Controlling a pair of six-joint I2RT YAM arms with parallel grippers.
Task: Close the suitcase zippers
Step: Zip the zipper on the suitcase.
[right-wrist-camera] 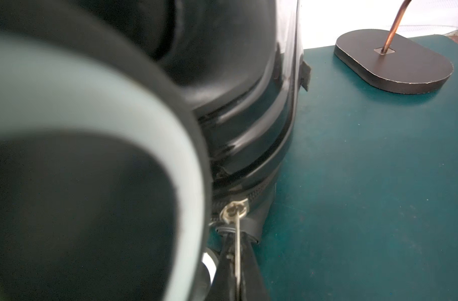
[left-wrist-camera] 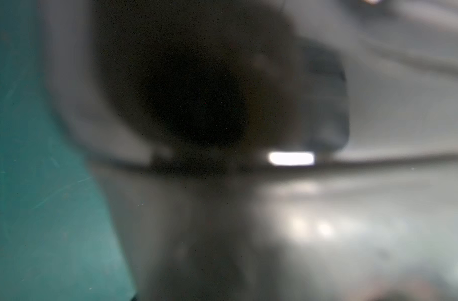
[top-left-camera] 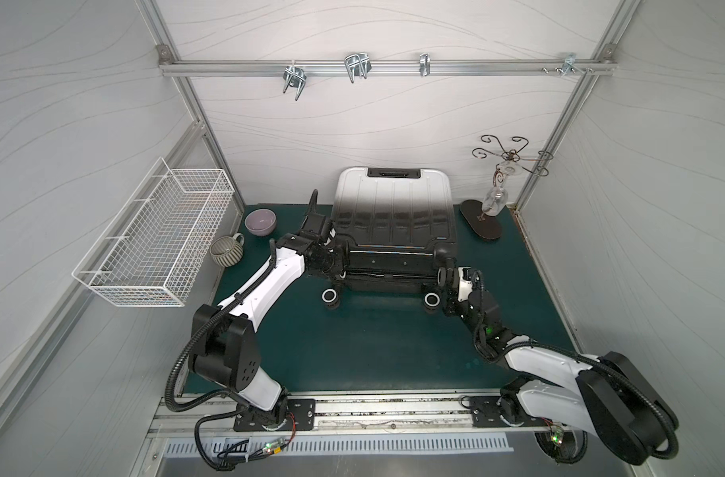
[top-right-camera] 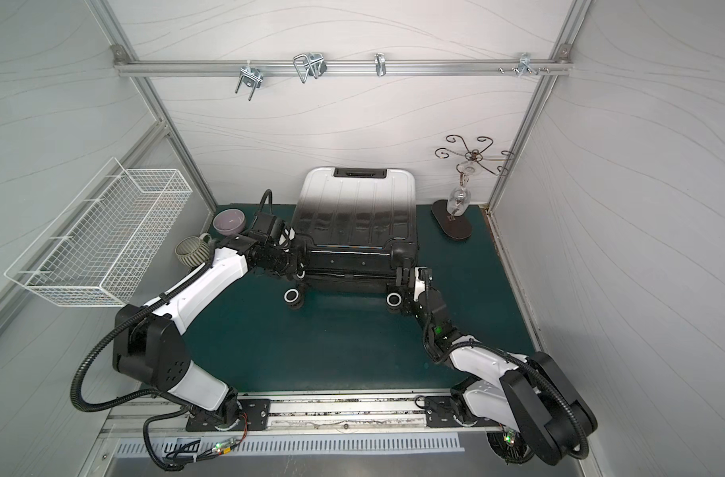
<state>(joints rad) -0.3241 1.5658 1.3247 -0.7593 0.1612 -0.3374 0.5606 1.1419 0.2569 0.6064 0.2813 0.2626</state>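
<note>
The suitcase [top-left-camera: 394, 206] lies flat on the green mat in both top views, its ribbed shell [top-right-camera: 352, 206] fading white to black and its white-rimmed wheels [top-left-camera: 330, 296] toward me. The zippers' black track [top-left-camera: 389, 276] runs along the near seam. My right gripper [right-wrist-camera: 237, 234] is at the near right corner [top-left-camera: 445, 276], shut on a thin metal zipper pull [right-wrist-camera: 238, 250] that hangs from its slider [right-wrist-camera: 234, 208]. My left gripper [top-left-camera: 343, 258] presses against the near left corner. Its fingers are lost against the black shell, and the left wrist view is a blur of shell [left-wrist-camera: 327, 221].
A purple bowl [top-left-camera: 261, 221] and a ribbed mug [top-left-camera: 226, 250] sit left of the suitcase, behind my left arm. A white wire basket [top-left-camera: 154, 243] hangs on the left wall. A wire glass stand [top-left-camera: 481, 219] with a hanging glass [top-left-camera: 495, 200] stands right of the case.
</note>
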